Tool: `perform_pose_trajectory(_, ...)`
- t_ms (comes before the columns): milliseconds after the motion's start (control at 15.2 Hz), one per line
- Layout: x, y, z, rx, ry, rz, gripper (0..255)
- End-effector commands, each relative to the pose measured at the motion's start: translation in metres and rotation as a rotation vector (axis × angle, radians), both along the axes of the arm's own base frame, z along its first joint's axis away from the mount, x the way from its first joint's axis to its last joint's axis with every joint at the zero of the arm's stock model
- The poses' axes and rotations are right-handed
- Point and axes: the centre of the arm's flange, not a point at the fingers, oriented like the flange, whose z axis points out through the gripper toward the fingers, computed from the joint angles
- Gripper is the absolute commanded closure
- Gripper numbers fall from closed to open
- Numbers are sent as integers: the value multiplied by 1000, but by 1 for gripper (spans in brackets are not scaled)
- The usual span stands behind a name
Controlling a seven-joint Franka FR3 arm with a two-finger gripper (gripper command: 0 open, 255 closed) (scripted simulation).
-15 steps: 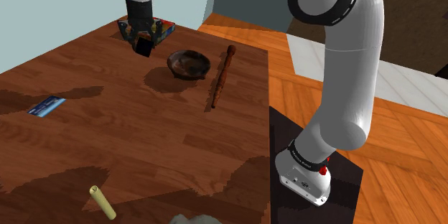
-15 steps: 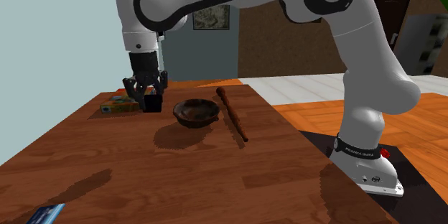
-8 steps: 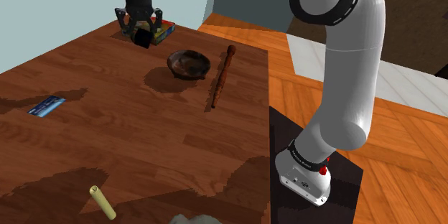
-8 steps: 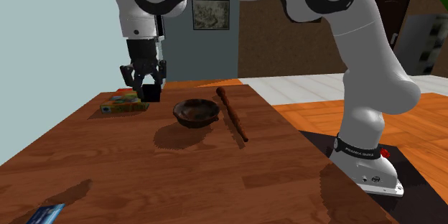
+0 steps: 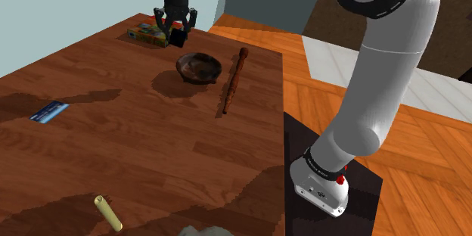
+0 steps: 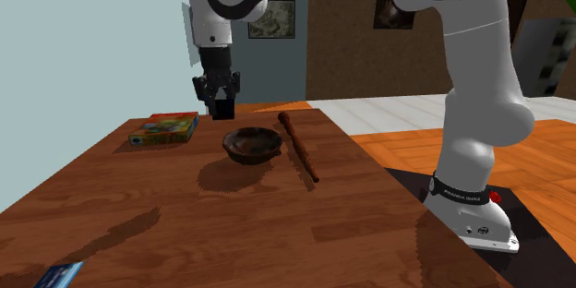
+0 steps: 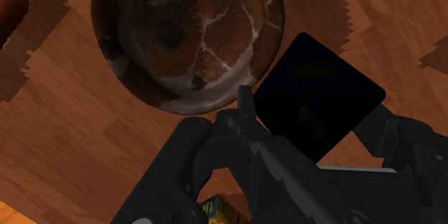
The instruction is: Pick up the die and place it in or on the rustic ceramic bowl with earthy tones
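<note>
A black die point(image 5: 179, 38) hangs in the air with my black gripper point(image 5: 178, 33) shut on it. It hovers above the wooden table point(image 5: 136, 144), just short of the far rim of the brown mottled bowl point(image 5: 199, 66). In the second exterior view the gripper point(image 6: 222, 107) and die point(image 6: 224, 110) are up and left of the bowl point(image 6: 252, 144). The wrist view has the die point(image 7: 316, 97) clasped between the fingers, with the bowl point(image 7: 187, 36) below and just beyond it, its hollow empty.
A wooden rolling pin point(image 5: 234, 79) lies right of the bowl. A colourful flat box point(image 5: 147, 35) sits at the far edge, left of the gripper. A blue card point(image 5: 49, 111) and a yellowish cylinder point(image 5: 107, 212) lie nearer the front. The table's right edge meets my dark stand point(image 5: 325, 197).
The gripper has carried the die up and to the shoulder view's right, from above the colourful box to beside the bowl. The grip stayed shut.
</note>
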Motion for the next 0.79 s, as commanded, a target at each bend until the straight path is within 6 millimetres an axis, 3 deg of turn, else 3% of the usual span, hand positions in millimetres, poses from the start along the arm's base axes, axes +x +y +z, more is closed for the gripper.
perform_pose_trajectory(0, -13, -25, -1, 0, 0, 0, 255)
perform_pose_trajectory(396, -37, -99, -1, 0, 0, 0, 255)
perform_pose_trajectory(726, -37, -99, -28, 0, 0, 0, 255)
